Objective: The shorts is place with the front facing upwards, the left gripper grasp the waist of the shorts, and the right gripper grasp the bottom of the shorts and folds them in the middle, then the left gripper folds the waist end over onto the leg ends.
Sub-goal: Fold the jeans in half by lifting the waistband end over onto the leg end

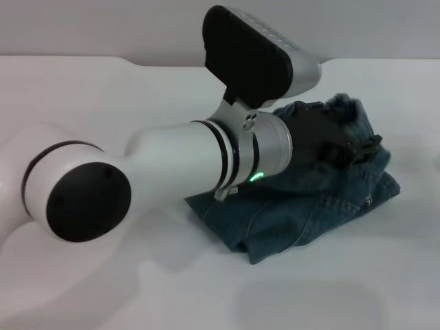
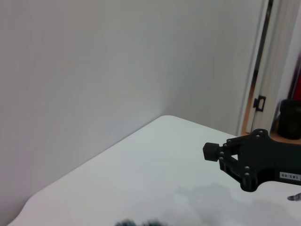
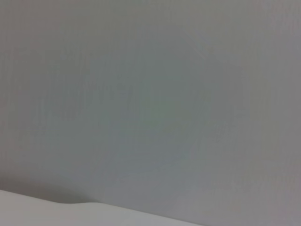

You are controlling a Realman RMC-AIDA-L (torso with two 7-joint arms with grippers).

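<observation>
1. You see the shorts (image 1: 302, 213) folded into a bundle on the white table (image 1: 137, 289), right of centre in the head view.
2. Your left gripper (image 1: 354, 152) sits over the bundle's upper right part; whether it is closed on denim cannot be told.
3. Your right gripper is in sight at the right of the left wrist view.

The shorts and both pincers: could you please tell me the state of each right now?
shorts: folded into a compact bundle, lying on the table.
left pincer: over the far right of the shorts; open or shut cannot be told.
right pincer: in view of the left wrist camera; its own wrist camera shows only a wall and the table's edge.
</observation>
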